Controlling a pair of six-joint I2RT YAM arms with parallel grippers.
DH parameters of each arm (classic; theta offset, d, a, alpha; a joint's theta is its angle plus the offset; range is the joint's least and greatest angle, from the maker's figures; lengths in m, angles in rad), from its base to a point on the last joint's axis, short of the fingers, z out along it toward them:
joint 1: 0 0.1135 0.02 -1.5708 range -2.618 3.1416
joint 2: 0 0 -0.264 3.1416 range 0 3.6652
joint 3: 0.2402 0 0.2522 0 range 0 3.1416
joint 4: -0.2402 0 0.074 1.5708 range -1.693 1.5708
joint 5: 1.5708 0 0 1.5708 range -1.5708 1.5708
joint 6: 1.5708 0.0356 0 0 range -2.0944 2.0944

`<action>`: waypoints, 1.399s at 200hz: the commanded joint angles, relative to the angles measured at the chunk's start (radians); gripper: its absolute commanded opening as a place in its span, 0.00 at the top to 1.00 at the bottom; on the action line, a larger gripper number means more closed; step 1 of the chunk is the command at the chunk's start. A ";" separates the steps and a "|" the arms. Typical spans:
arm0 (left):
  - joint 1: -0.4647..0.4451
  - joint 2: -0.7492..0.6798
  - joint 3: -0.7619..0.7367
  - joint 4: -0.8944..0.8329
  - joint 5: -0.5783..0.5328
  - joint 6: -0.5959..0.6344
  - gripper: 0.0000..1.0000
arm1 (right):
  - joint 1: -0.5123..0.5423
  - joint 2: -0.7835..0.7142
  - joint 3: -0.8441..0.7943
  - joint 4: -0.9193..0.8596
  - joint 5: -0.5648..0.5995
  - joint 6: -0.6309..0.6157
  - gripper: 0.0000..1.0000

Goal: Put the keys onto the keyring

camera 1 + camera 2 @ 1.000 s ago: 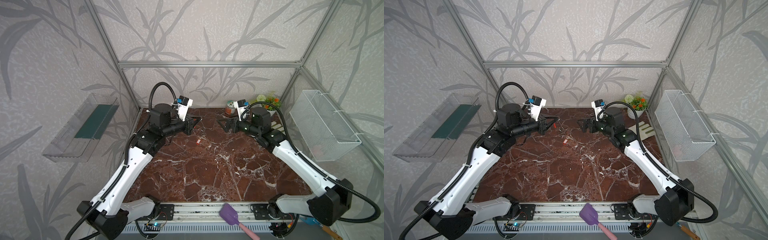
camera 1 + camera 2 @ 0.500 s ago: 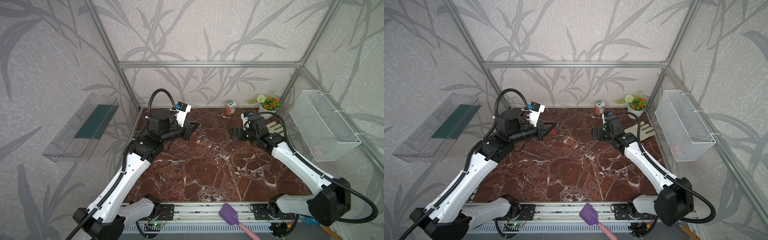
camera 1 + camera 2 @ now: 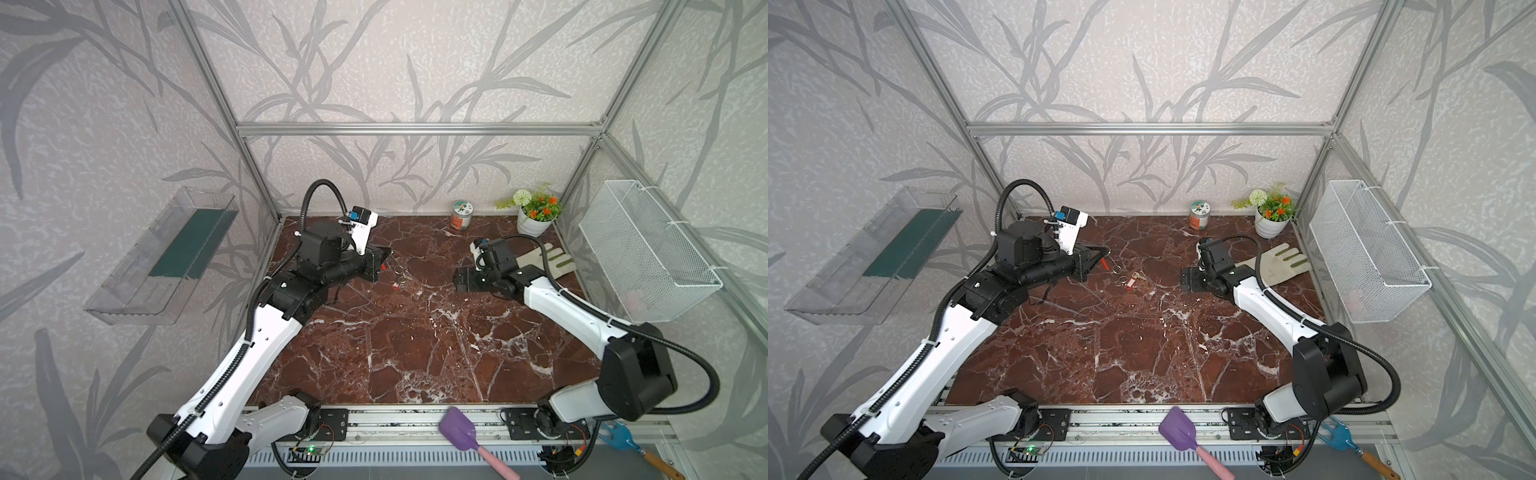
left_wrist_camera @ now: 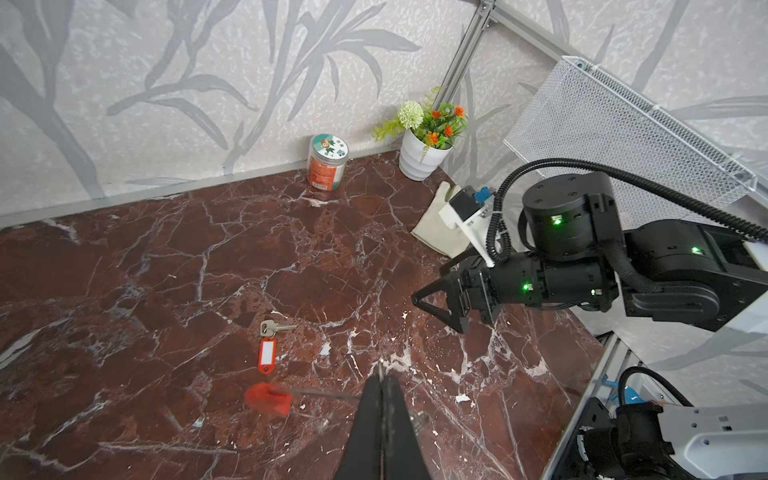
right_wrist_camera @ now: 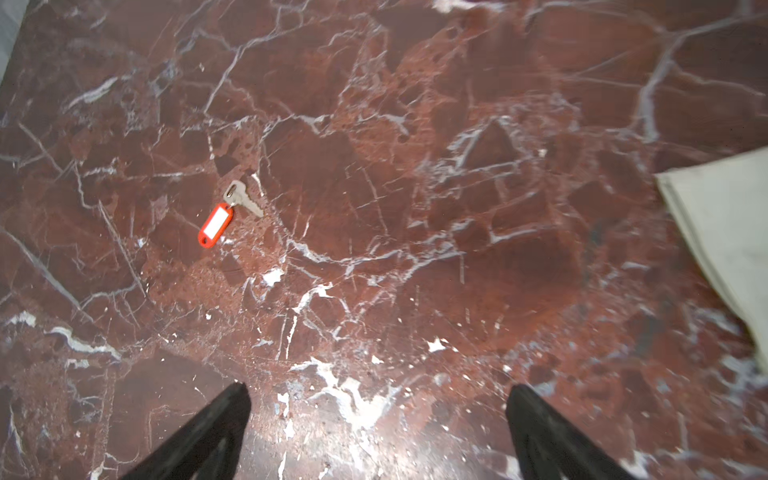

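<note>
The keys, a red-orange tag with a white label (image 4: 267, 353) (image 5: 216, 224) and a silver key on its small ring, lie flat on the marble in both top views (image 3: 397, 284) (image 3: 1133, 279). My left gripper (image 4: 381, 374) (image 3: 1100, 257) is shut on a separate keyring, whose thin band and blurred red section (image 4: 268, 399) (image 3: 1104, 264) hang well above the table. My right gripper (image 5: 376, 390) (image 3: 459, 280) (image 3: 1185, 279) is open and empty, low over the marble, well to the right of the tag.
A pale work glove (image 3: 536, 259) (image 5: 723, 216) lies behind the right arm. A jar (image 3: 460, 215) and a flower pot (image 3: 532, 222) stand at the back wall. A wire basket (image 3: 640, 249) hangs right, a clear shelf (image 3: 166, 253) left. A purple spatula (image 3: 459, 430) lies on the front rail.
The right gripper has drawn back to the right and dropped low over the table. The left gripper has come down toward the tag with the keyring. The tag has not moved.
</note>
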State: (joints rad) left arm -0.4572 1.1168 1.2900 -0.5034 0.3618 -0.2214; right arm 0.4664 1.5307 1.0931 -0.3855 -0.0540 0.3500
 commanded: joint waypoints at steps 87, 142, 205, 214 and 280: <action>-0.001 -0.094 0.021 -0.123 -0.137 0.007 1.00 | 0.150 0.625 0.602 -0.074 -0.213 -0.012 0.61; 0.000 -0.145 0.002 -0.163 -0.180 0.005 1.00 | 0.150 0.817 0.827 -0.165 -0.198 0.029 0.64; 0.000 -0.173 -0.012 -0.192 -0.204 0.006 1.00 | 0.153 0.906 0.903 -0.177 -0.227 0.052 0.71; -0.001 -0.173 -0.013 -0.194 -0.204 0.006 1.00 | 0.154 0.914 0.909 -0.179 -0.228 0.053 0.71; -0.001 -0.185 -0.019 -0.204 -0.203 0.009 1.00 | 0.154 0.921 0.914 -0.227 -0.199 0.054 1.00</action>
State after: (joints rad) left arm -0.4572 0.9539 1.2846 -0.6891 0.1730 -0.2173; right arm 0.6197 2.4268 1.9858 -0.5472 -0.2699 0.4034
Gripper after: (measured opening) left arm 0.049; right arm 0.056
